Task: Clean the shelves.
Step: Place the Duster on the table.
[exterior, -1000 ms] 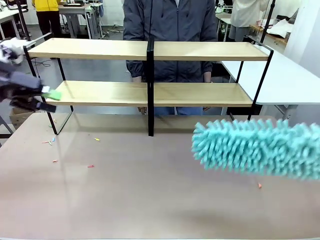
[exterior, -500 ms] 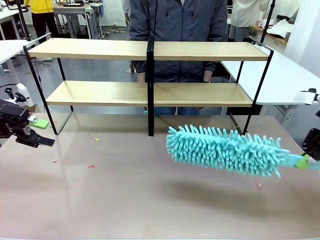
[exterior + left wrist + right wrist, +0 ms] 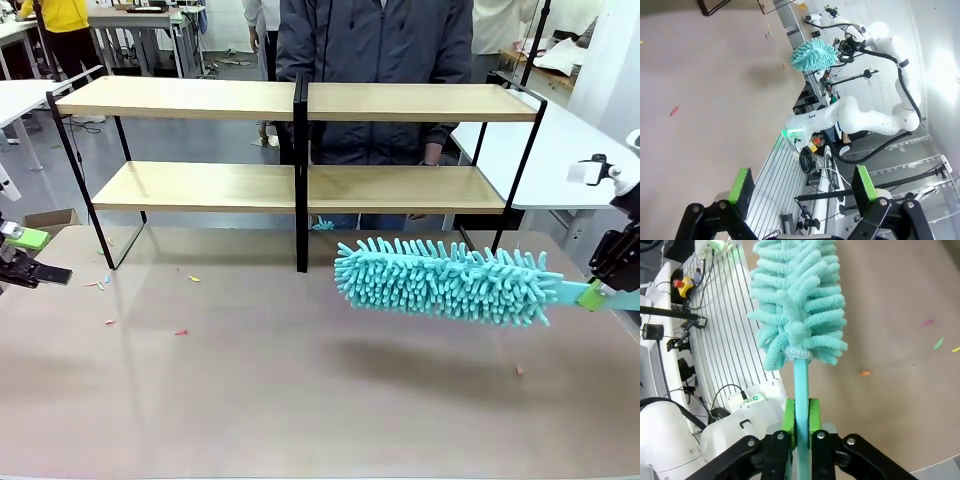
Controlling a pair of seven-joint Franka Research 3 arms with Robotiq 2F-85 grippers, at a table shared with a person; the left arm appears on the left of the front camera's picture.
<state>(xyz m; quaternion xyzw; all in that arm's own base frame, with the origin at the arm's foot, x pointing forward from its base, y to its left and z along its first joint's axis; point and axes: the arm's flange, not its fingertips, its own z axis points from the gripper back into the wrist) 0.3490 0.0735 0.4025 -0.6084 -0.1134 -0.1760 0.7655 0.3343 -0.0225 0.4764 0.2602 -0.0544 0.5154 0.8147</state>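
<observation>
Right claw clamped tight on the thin handle of a fluffy teal chenille duster, hovering over the tan tabletop. Left claw spread wide, holding nothing. Two-tier light wooden shelves on a black metal frame standing at the far edge.

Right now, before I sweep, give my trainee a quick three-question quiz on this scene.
1. True or false: the right end effector is shut on the duster's handle.
2. The duster's fluffy head hangs: A) on the top board, B) in front of the shelves above the table, C) behind the shelves.
3. Fill in: the left end effector is ____ and holds nothing.

Key: 1 true; 2 B; 3 open.
</observation>
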